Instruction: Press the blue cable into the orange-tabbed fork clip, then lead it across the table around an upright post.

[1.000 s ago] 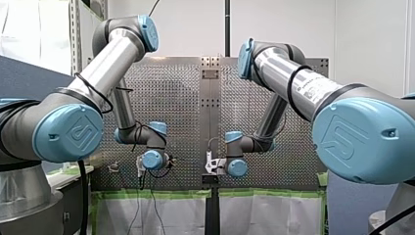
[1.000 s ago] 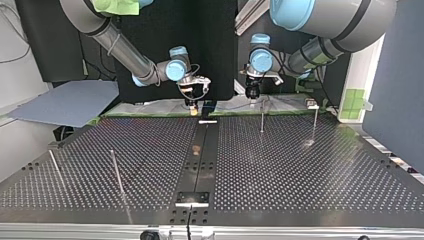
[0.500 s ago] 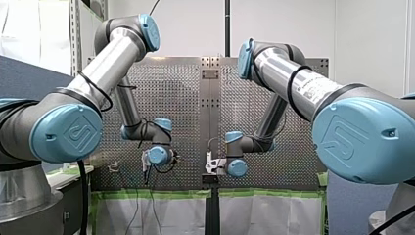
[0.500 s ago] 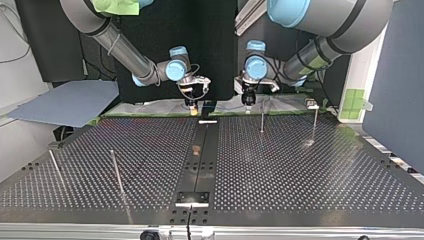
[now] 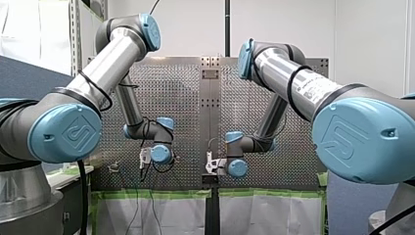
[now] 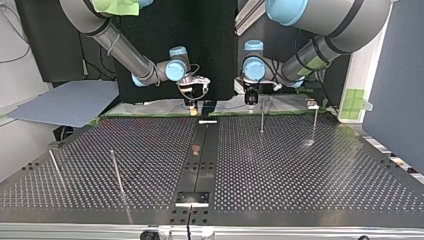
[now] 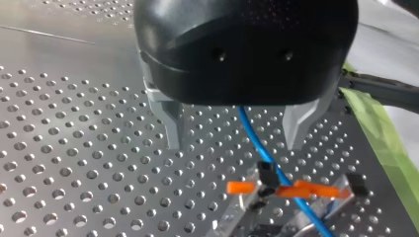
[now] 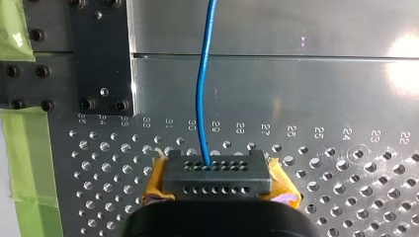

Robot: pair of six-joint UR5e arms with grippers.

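Bearing everything, the table [image 6: 300, 170]: perforated metal, lying under the clip [image 7: 291, 190] and running well beyond it.
Left arm [image 5: 112, 63]: reaching down over the clip.
Right arm [image 5: 293, 78]: reaching to a spot off to one side of the clip, at the same table edge.
Left gripper [image 7: 234, 143]: black, hanging just above the clip; metal fingers [image 7: 173, 123] spread wide, gripping nothing, one to each side of the cable [image 7: 252, 136].
Right gripper [image 8: 217, 177]: yellow-padded, closed on a grey connector block at the cable's end, away from the clip.
Post [image 6: 262, 120]: thin, upright, near the clip; apparently not yet met by the cable.
Clip: orange tabs [image 7: 239, 187] out to both sides, a black prong [image 7: 267, 173] beside them, directly below the left gripper.
Cable: blue and thin; dropping between the left fingers, crossing the clip at the orange tabs, then leading off past it; depth in the fork impossible to tell.
Step in hand: probably the press into the clip, with the lead round the post yet to come.
Doing it well: line the fingers up squarely over the clip's slot; bring them down straight, pushing on the cable alone, clear of tabs and prong; hold the far end taut and in line with the slot through the right gripper; stop at seating, to spare the thin wire a kink; lift off straight up from the clip, to avoid dragging the cable out again.
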